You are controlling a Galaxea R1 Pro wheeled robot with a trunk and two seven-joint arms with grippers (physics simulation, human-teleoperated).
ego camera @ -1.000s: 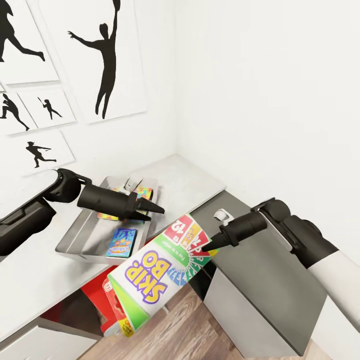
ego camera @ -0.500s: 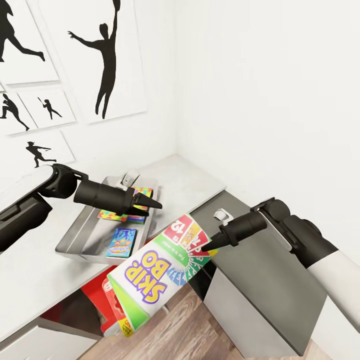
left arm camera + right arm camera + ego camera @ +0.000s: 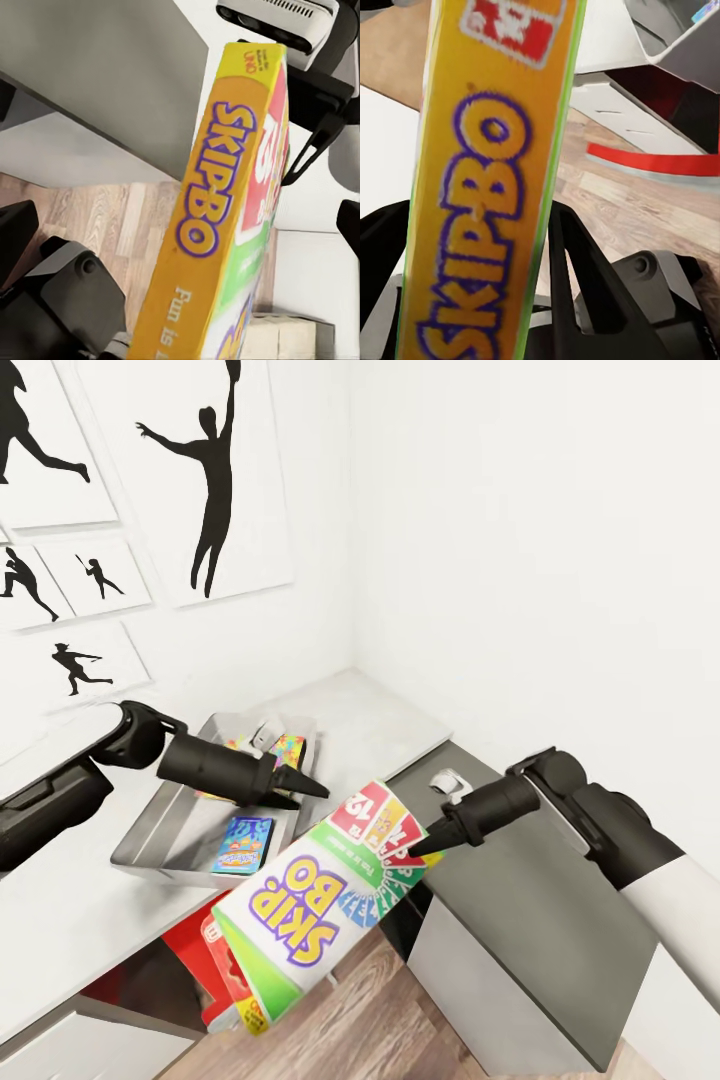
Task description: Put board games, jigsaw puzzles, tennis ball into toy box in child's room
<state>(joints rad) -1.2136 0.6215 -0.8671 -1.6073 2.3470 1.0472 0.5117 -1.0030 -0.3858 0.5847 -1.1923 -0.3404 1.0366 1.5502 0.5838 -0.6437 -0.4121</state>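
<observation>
One Skip-Bo box (image 3: 315, 895); two puzzles (image 3: 262, 792)

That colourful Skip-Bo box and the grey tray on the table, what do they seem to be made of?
The colourful Skip-Bo board game box looks like printed cardboard with a slight gloss: flat panels, sharp folded edges, bright print. The grey open toy box looks like brushed metal, perhaps steel: thin walls with a dull sheen. Both are simulator renders, so this is a guess.
</observation>
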